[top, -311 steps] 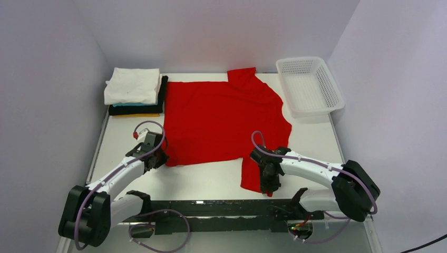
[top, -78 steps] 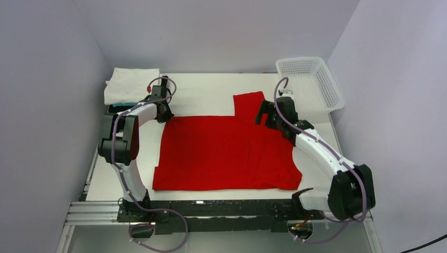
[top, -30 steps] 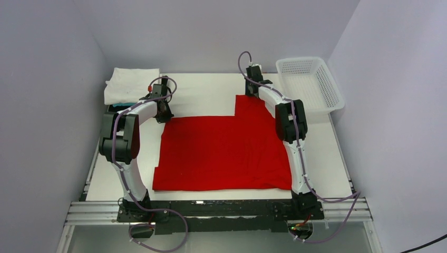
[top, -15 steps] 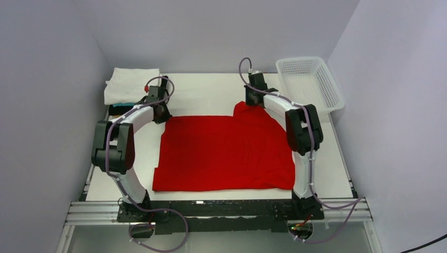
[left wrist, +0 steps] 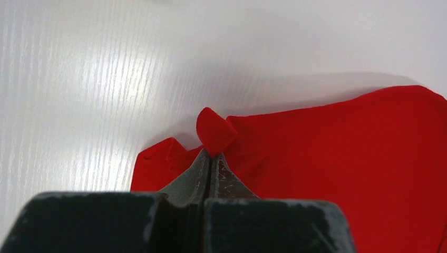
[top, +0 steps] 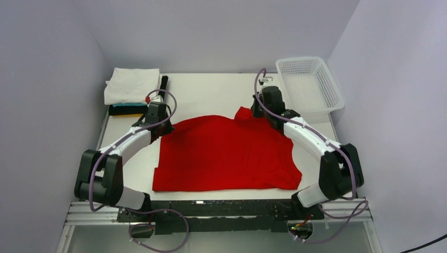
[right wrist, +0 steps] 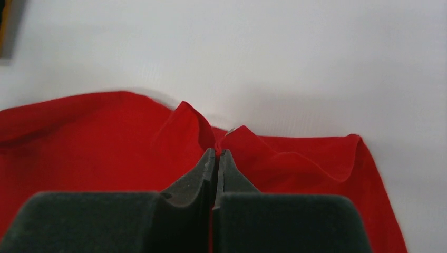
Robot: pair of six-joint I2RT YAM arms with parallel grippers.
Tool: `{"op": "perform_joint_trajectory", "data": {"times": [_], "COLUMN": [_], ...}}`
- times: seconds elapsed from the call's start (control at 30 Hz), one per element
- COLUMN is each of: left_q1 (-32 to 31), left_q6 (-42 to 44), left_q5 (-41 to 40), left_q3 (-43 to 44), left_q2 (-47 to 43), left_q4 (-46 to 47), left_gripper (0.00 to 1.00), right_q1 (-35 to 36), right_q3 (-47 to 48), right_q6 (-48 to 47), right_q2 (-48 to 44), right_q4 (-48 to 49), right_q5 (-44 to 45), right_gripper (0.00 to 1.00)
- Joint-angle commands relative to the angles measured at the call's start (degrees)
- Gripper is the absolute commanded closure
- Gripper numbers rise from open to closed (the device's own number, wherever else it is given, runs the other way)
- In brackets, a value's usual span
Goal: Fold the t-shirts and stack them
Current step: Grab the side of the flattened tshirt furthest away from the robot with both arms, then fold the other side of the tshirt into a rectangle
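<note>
The red t-shirt lies spread over the middle of the table, its far edge raised. My left gripper is shut on the shirt's far left corner, seen pinched in the left wrist view. My right gripper is shut on the far right part of the shirt by the sleeve, seen pinched in the right wrist view. A stack of folded shirts stands at the far left, the white shirt on top, with teal, black and yellow-orange edges showing beneath.
A white mesh basket stands at the far right corner of the table. Grey walls close in on the left, back and right. Bare white table lies beyond the shirt's far edge.
Both grippers have pulled toward the near side with the shirt's far edge in them. The far edge has lifted and the sleeve has bunched up by the right gripper.
</note>
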Motion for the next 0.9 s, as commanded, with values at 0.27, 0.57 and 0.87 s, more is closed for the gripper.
{"op": "perform_joint_trajectory", "data": {"times": [0.27, 0.57, 0.87], "left_q1": [-5.76, -7.85, -8.49], "left_q6": [-5.43, -8.96, -10.62], "left_q5": [-7.39, -8.97, -8.54], "left_q3": [-15.69, -24.11, -27.66], "left_q2": [-17.13, -28.52, -35.28], "left_q4": [5.85, 6.67, 4.79], "left_gripper": [1.00, 1.00, 1.00], "right_q1": [5.46, 5.69, 5.70], "right_q3": [-14.41, -18.12, -17.57], "right_q6": [4.42, 6.32, 7.71], "right_q2": [-25.36, -35.72, -39.29], "right_q4": [-9.82, -20.44, -26.07], "right_q5": [8.61, 9.89, 8.89], "right_gripper": [1.00, 1.00, 1.00]}}
